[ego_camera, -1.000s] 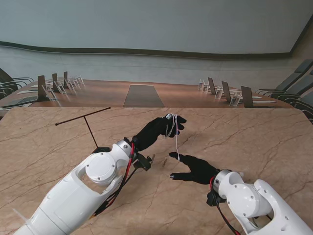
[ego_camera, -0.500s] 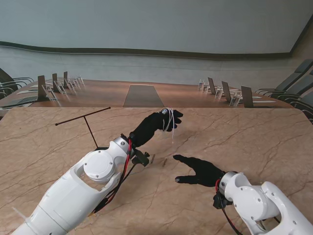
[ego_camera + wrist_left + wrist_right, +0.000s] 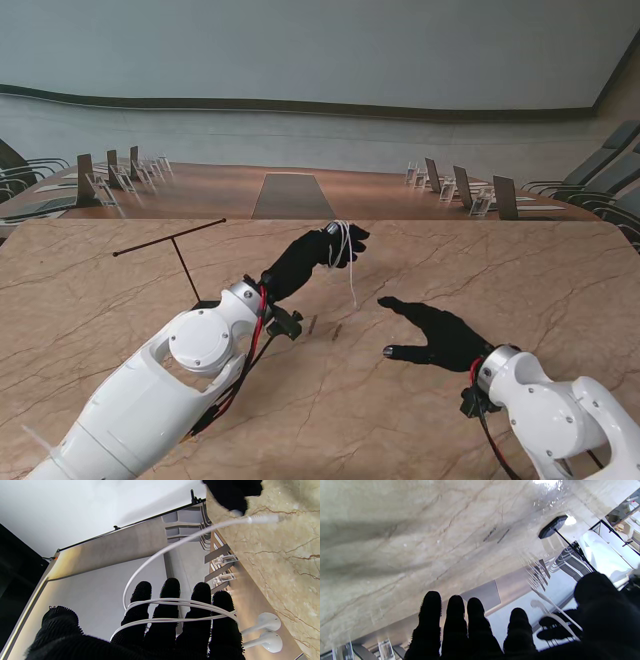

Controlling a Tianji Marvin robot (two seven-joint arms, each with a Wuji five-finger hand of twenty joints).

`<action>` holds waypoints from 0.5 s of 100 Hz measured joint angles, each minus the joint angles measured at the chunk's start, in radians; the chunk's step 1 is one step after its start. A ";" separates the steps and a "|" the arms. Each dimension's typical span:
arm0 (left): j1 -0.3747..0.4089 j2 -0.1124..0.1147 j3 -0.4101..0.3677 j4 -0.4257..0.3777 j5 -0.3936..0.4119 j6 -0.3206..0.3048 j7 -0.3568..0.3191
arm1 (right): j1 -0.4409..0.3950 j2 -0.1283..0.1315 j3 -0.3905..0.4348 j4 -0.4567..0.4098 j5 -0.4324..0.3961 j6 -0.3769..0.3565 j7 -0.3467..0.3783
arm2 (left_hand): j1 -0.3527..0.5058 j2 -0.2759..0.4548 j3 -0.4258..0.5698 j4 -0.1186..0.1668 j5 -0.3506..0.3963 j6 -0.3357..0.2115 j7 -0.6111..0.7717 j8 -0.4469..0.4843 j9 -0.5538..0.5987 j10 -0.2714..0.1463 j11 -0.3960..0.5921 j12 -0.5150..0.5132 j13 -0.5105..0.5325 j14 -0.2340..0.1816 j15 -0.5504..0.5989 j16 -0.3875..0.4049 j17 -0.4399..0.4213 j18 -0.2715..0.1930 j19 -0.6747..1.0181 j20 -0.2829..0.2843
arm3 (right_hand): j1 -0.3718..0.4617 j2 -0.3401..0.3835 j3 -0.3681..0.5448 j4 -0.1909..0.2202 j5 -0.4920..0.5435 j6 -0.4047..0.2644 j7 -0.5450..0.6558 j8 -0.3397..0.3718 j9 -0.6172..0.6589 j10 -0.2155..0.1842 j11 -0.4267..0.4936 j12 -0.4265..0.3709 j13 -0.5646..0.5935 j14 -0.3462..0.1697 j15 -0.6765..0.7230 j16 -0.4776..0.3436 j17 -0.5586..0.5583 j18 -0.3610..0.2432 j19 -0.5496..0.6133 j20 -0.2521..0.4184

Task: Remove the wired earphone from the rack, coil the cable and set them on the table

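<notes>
The white wired earphone (image 3: 344, 240) is wound in several loops around the fingers of my black-gloved left hand (image 3: 312, 258), which is raised over the table's middle. A short cable tail (image 3: 352, 290) hangs free from it. In the left wrist view the loops (image 3: 175, 610) cross all the fingers, both earbuds (image 3: 268, 635) hang beside the little finger, and the plug end (image 3: 262, 518) dangles over the table. My right hand (image 3: 440, 335) hovers flat and open to the right, apart from the cable. The thin black T-shaped rack (image 3: 178, 245) stands bare at the left.
The beige marble table (image 3: 520, 270) spreads all round. The rack's dark base (image 3: 552, 526) sits near my left forearm (image 3: 200, 350). Beyond the far table edge are rows of chairs and name stands (image 3: 460, 185).
My right hand drew away to the right. My left hand lifted a little, and the tail now hangs free.
</notes>
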 measured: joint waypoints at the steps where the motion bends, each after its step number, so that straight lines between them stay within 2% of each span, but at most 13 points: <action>1: 0.000 0.000 0.000 0.001 0.000 0.000 0.000 | 0.000 0.000 0.002 0.000 0.001 -0.004 -0.003 | 0.000 0.000 0.000 0.000 0.000 0.000 0.000 0.000 0.000 0.000 0.000 0.000 0.000 0.000 0.000 0.000 0.000 0.000 0.000 0.000 | 0.000 0.000 0.000 0.000 0.000 -0.015 0.000 0.008 0.000 0.000 0.003 0.002 0.000 0.000 0.002 0.001 0.000 0.000 0.000 0.000; 5: 0.001 0.000 0.002 0.003 0.001 0.001 0.001 | 0.000 -0.002 0.009 0.000 0.007 -0.017 -0.018 | 0.000 0.000 0.000 0.000 0.000 -0.009 0.000 0.000 0.000 -0.001 0.000 0.000 0.000 0.000 0.000 0.000 0.000 0.000 0.000 0.000 | 0.001 0.000 -0.001 0.000 0.000 -0.083 0.000 0.036 0.000 -0.001 0.039 0.020 0.002 0.003 0.026 0.011 0.012 0.000 0.000 0.000; 11: 0.001 0.000 0.007 0.008 0.004 0.001 0.002 | 0.001 -0.003 0.017 0.000 0.017 -0.032 -0.033 | 0.000 0.000 0.000 0.000 0.000 -0.009 0.000 0.000 0.000 -0.001 0.000 0.000 0.000 0.000 0.000 0.000 0.000 0.000 0.000 0.000 | 0.001 0.000 -0.001 0.000 0.000 -0.141 0.001 0.067 0.000 -0.003 0.099 0.045 0.021 0.014 0.066 0.026 0.036 0.000 0.000 0.000; 21: 0.001 0.000 0.013 0.015 0.004 0.006 0.001 | 0.010 -0.004 0.021 0.005 0.032 -0.041 -0.042 | -0.001 0.000 0.000 0.000 0.000 -0.042 0.000 0.001 0.000 -0.001 0.000 -0.001 -0.001 0.000 0.000 -0.003 -0.001 -0.010 -0.006 -0.009 | 0.001 0.000 -0.001 0.000 0.000 -0.195 0.016 0.125 0.000 -0.003 0.213 0.085 0.047 0.033 0.110 0.045 0.053 0.000 0.025 0.009; 37: 0.004 -0.001 0.022 0.022 0.008 0.020 0.001 | 0.044 -0.006 0.013 0.033 0.079 -0.057 -0.059 | -0.001 0.000 0.000 0.000 0.000 -0.091 0.000 0.002 -0.011 0.025 -0.012 -0.003 -0.001 0.000 -0.001 -0.011 -0.001 -0.014 -0.014 -0.012 | 0.000 0.000 -0.001 0.000 0.000 -0.216 0.054 0.139 0.026 0.000 0.292 0.109 0.118 0.060 0.192 0.079 0.100 0.002 0.105 0.022; 40: 0.005 -0.001 0.024 0.024 0.008 0.023 0.001 | 0.052 -0.007 0.010 0.040 0.087 -0.059 -0.063 | -0.001 0.000 0.000 0.000 0.000 -0.102 0.000 0.002 -0.021 0.026 -0.017 -0.010 -0.001 0.000 -0.002 -0.012 -0.002 -0.016 -0.016 -0.012 | -0.025 0.000 -0.005 -0.001 0.000 -0.217 0.077 0.139 0.035 0.003 0.300 0.111 0.131 0.068 0.213 0.088 0.106 0.004 0.123 0.023; 43: 0.005 -0.001 0.025 0.025 0.008 0.026 0.000 | 0.061 -0.008 0.006 0.048 0.095 -0.061 -0.067 | -0.001 0.000 0.000 0.000 0.000 -0.114 0.000 0.004 -0.020 0.026 -0.020 -0.011 -0.001 0.000 -0.003 -0.012 -0.002 -0.020 -0.023 -0.013 | -0.037 0.000 -0.007 -0.021 0.000 -0.218 0.092 0.139 0.046 0.012 0.311 0.114 0.143 0.074 0.231 0.094 0.115 0.011 0.143 0.023; 50: 0.006 -0.001 0.030 0.028 0.008 0.028 -0.001 | 0.081 -0.009 -0.004 0.063 0.111 -0.062 -0.072 | -0.002 0.000 0.000 0.000 0.000 -0.144 0.000 0.014 -0.016 0.026 -0.025 -0.015 -0.001 0.000 -0.003 -0.012 -0.002 -0.024 -0.026 -0.014 | -0.052 0.000 -0.001 -0.020 0.000 -0.218 0.126 0.138 0.080 0.027 0.332 0.125 0.175 0.092 0.273 0.113 0.138 0.028 0.190 0.034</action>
